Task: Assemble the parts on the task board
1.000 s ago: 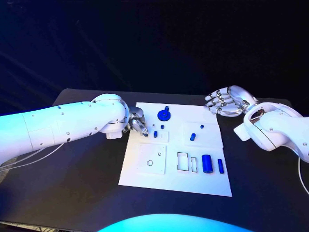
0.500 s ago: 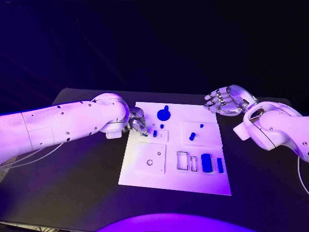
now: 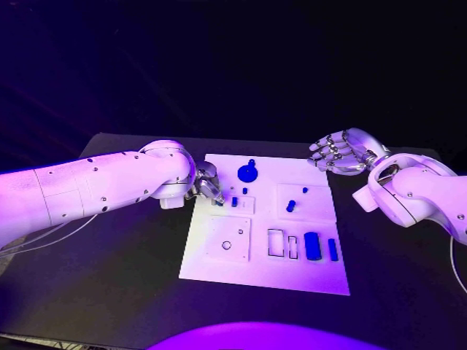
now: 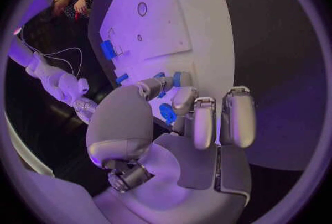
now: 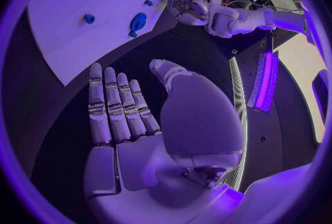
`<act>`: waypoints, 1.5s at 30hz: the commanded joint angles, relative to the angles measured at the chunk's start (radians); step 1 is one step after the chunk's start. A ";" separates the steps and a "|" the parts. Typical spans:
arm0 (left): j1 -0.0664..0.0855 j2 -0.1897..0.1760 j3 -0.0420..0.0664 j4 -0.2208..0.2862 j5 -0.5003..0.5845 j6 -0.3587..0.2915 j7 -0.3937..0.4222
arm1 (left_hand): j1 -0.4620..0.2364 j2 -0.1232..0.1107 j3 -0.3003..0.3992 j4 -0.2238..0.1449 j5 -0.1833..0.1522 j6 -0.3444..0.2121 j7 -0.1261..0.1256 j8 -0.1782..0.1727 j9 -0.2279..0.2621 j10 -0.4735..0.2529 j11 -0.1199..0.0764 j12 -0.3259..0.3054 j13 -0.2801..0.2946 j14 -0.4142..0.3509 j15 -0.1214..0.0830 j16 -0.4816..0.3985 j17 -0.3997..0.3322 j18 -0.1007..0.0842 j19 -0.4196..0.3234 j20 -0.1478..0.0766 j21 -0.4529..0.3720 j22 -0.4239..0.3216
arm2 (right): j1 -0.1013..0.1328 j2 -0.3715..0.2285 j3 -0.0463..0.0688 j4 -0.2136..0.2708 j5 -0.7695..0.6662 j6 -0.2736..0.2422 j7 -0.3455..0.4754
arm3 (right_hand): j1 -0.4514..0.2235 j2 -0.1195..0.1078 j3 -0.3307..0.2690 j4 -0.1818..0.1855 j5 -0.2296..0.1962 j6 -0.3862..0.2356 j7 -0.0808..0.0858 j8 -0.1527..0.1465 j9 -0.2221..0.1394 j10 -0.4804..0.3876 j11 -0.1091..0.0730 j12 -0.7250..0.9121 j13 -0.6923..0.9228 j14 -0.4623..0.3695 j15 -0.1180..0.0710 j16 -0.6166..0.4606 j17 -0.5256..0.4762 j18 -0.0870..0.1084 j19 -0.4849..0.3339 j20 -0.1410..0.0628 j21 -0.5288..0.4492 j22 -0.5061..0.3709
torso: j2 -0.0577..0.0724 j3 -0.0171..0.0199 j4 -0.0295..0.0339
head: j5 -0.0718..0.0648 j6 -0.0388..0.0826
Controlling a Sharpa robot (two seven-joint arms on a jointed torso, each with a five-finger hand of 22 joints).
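On the black table (image 3: 118, 277), the task board (image 3: 265, 273) has not shifted. The left hand (image 3: 207, 184) stays pinching a small blue part (image 3: 235, 202) at its fingertips; the right hand (image 3: 338, 152) idles beyond, holding nothing, so insertion seems pending.

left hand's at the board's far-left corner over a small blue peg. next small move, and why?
Probably open the left hand fingertips to release the small blue peg. The wrist view shows them already closed on a blue piece. The right hand hovers off the board, holding nothing, so it needn't move.
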 commanded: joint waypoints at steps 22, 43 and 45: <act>-0.002 0.040 -0.014 -0.028 0.036 0.047 -0.007 | -0.036 0.028 0.145 -0.178 0.059 0.040 -0.013 0.006 -0.027 0.040 -0.008 0.030 0.049 0.104 -0.008 0.014 0.263 -0.020 0.006 -0.003 0.008 0.022 | 0.000 0.000 0.000 0.003 -0.003 0.011 0.014 | -0.001 0.009 0.003 -0.007 0.019 0.008 0.063 -0.010 -0.004 0.013 0.000 -0.017 0.000 0.006 0.002 -0.003 -0.009 0.012 0.008 0.000 0.000 -0.007 | 0.000 0.0009 -0.0003 | -0.005 -0.002; -0.001 0.043 -0.014 -0.053 0.009 0.038 -0.010 | -0.090 0.014 -0.046 -0.084 0.018 0.050 -0.023 -0.003 -0.066 0.038 -0.014 0.025 0.058 0.103 -0.013 0.013 0.260 -0.020 0.005 -0.008 0.002 0.020 | 0.000 -0.005 0.000 0.006 -0.003 0.009 0.014 | -0.002 0.009 0.003 -0.007 0.022 0.008 0.064 -0.012 -0.005 0.014 0.001 -0.020 0.000 0.006 0.002 -0.003 -0.011 0.012 0.008 0.000 0.000 -0.009 | 0.001 -0.0001 -0.0004 | -0.009 0.002; -0.001 0.042 -0.014 -0.054 0.008 0.038 -0.010 | -0.095 0.007 -0.077 -0.067 0.015 0.054 -0.023 -0.004 -0.071 0.037 -0.014 0.025 0.060 0.103 -0.014 0.013 0.260 -0.020 0.005 -0.009 0.002 0.020 | 0.000 -0.005 0.000 0.006 -0.003 0.009 0.014 | -0.002 0.009 0.003 -0.007 0.022 0.008 0.064 -0.012 -0.005 0.014 0.001 -0.020 0.000 0.006 0.002 -0.003 -0.011 0.012 0.008 0.000 0.000 -0.009 | 0.000 -0.0001 -0.0002 | -0.009 0.002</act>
